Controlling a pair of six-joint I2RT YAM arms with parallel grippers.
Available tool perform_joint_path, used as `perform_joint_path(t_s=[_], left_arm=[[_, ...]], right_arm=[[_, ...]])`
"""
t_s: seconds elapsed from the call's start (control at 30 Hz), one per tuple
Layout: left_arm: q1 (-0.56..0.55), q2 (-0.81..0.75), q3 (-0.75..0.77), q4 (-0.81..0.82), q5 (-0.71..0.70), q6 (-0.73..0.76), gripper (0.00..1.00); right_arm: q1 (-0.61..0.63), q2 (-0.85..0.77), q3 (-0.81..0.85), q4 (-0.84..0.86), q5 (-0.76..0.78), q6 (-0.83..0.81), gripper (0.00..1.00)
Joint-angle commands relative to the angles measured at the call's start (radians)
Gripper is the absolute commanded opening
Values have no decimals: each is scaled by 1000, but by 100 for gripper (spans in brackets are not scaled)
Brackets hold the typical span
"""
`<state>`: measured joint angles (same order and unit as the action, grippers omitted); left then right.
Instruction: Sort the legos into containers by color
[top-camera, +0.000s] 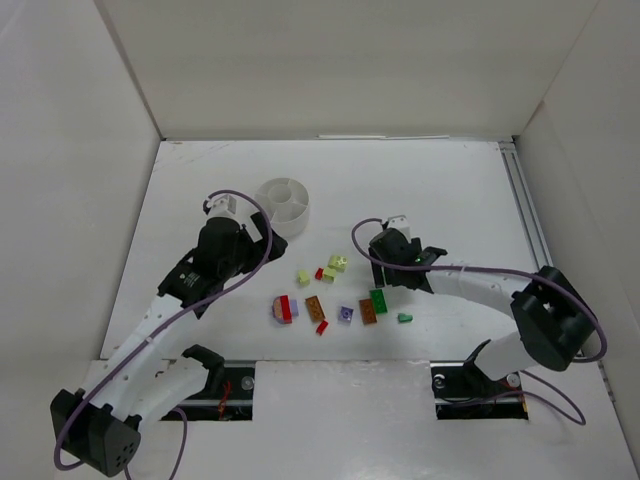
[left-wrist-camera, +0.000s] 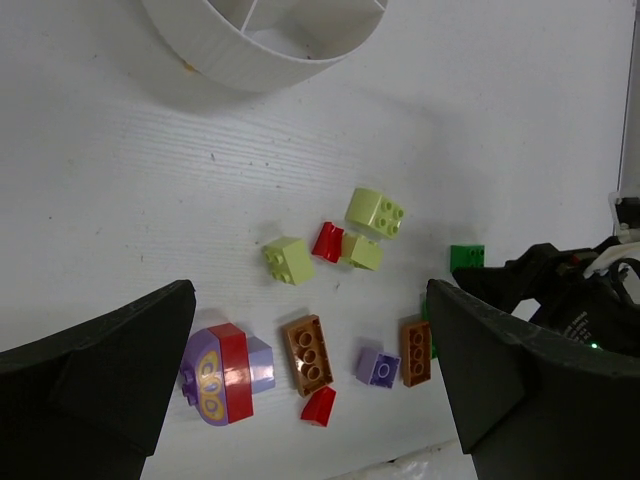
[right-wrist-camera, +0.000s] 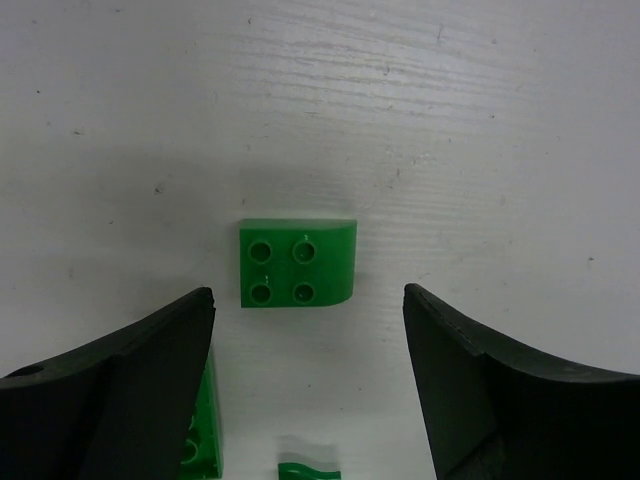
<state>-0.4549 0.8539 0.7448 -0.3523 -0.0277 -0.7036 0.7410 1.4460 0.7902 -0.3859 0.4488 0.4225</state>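
The legos lie loose mid-table: a red-and-lavender piece (top-camera: 285, 308) (left-wrist-camera: 225, 373), two brown bricks (left-wrist-camera: 308, 352) (left-wrist-camera: 415, 352), a lavender brick (left-wrist-camera: 378, 367), two red bits (left-wrist-camera: 327, 241) (left-wrist-camera: 319, 405) and pale yellow bricks (left-wrist-camera: 375, 212) (left-wrist-camera: 288, 260). The white divided tub (top-camera: 295, 225) (left-wrist-camera: 250, 70), the containers, stands behind them with nothing visible in its compartments. My left gripper (top-camera: 245, 250) (left-wrist-camera: 310, 290) hangs open high above the pile. Low over a green square brick (right-wrist-camera: 297, 262), my right gripper (top-camera: 392, 262) (right-wrist-camera: 307, 295) is open and touches nothing. Two more green pieces (right-wrist-camera: 203, 440) (right-wrist-camera: 308, 470) lie nearer.
White walls enclose the table on three sides. A metal rail (top-camera: 525, 220) runs along the right edge. The right arm (left-wrist-camera: 570, 300) with its purple cable crowds the pile's right side. A green brick (top-camera: 378, 300) and a small green piece (top-camera: 405, 318) lie by the right arm.
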Motion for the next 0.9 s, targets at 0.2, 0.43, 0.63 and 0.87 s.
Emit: perform_joint_path(t_s=[0.2, 0.43, 0.63, 0.87], left_arm=[[-5, -41, -12, 9, -9, 4, 100], [-5, -41, -12, 21, 9, 13, 100], [-5, -41, -2, 30, 9, 13, 100], [-5, -50, 17, 9, 9, 13, 100]], right_arm=[[-34, 68, 32, 85, -22, 21, 75], [-98, 68, -16, 176, -120, -22, 66], [-109, 77, -25, 188, -153, -33, 58], [-109, 68, -34, 188, -183, -42, 35]])
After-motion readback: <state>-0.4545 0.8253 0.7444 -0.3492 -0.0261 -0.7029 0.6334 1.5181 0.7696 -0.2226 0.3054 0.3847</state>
